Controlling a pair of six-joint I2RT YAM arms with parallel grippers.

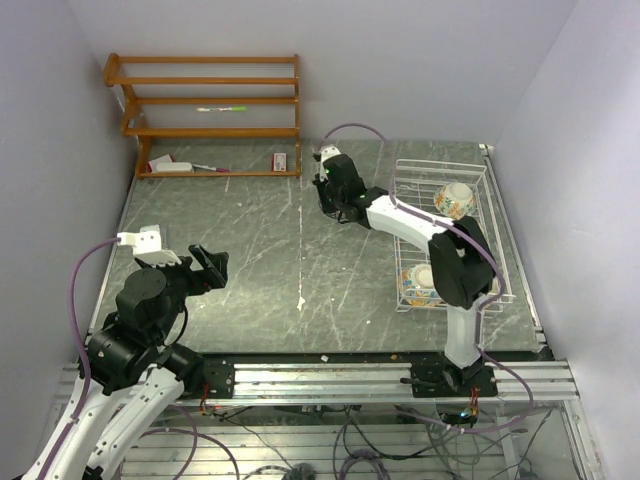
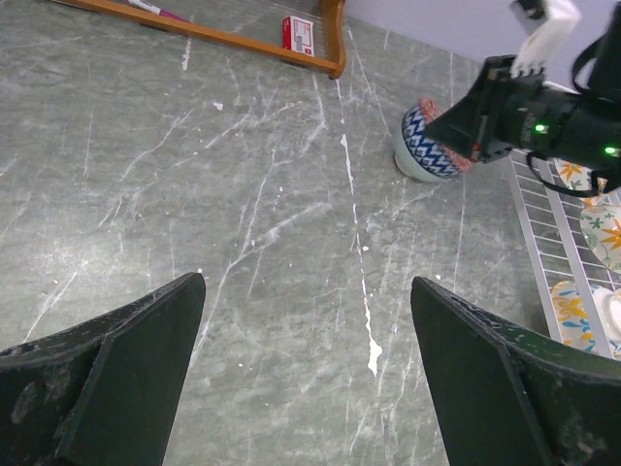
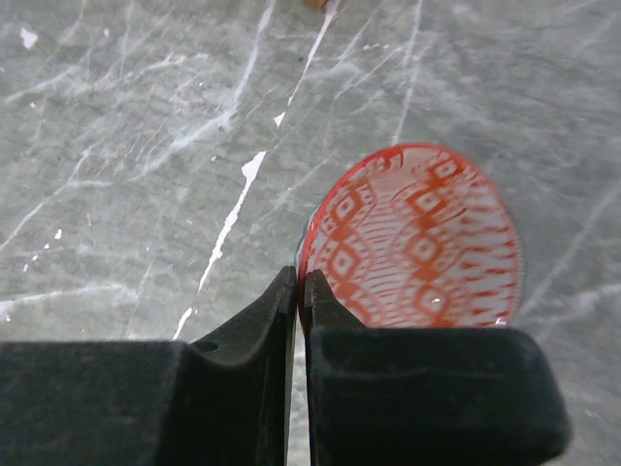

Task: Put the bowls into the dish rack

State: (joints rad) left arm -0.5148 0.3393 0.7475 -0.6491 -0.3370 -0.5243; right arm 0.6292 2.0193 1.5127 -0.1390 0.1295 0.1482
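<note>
A bowl (image 3: 417, 233) with a red pattern inside and blue zigzags outside (image 2: 427, 146) stands on the table at the far middle, left of the dish rack. My right gripper (image 3: 301, 277) is shut on its near rim, one finger inside and one outside; in the top view the gripper (image 1: 335, 205) hides the bowl. The white wire dish rack (image 1: 493, 215) holds an orange floral bowl (image 1: 455, 200) at the back and a teal-yellow bowl (image 1: 420, 283) at the front. My left gripper (image 2: 308, 320) is open and empty over bare table at the near left (image 1: 210, 265).
A brown wooden shelf unit (image 1: 210, 110) stands at the far left against the wall, with a small red-and-white box (image 1: 281, 161) and some pens on it. The rack (image 2: 553, 223) lies along the table's right edge. Walls close in both sides.
</note>
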